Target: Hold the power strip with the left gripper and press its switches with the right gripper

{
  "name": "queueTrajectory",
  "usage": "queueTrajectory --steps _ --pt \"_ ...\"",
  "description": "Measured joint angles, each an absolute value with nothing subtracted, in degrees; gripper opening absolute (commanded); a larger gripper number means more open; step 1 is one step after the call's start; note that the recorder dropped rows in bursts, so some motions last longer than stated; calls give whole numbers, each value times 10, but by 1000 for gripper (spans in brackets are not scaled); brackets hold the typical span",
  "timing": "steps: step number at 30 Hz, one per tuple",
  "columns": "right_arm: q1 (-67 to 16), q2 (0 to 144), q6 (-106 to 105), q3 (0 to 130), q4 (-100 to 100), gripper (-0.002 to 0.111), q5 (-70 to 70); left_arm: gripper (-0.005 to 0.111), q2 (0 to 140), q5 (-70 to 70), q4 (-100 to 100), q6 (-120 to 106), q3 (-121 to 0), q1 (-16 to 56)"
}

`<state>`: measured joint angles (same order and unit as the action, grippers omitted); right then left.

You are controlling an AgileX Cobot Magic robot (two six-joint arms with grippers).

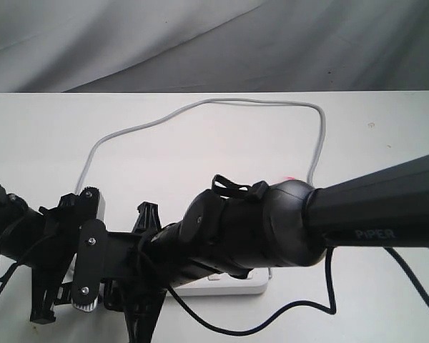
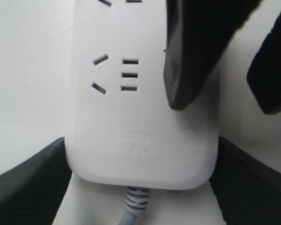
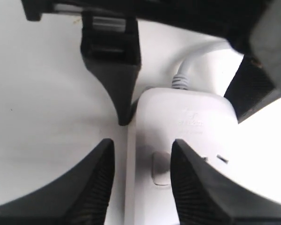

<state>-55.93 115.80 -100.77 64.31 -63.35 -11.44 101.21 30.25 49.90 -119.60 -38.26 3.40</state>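
Gaping ribbed right tool (image 3: 143,145) overhangs rounded white power strip (image 2: 140,126) clamped by left tool (image 2: 140,150).

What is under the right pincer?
Under the right pincer lies the cord end of the power strip, one switch showing between its jaws. The other switches are covered or out of frame.
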Motion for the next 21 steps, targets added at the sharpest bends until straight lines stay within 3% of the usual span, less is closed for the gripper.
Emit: queueTrajectory --steps 21 --pt "-559 1163 -1001 642 -644 37 -119 54 1012 303 499 -1196 -383 34"
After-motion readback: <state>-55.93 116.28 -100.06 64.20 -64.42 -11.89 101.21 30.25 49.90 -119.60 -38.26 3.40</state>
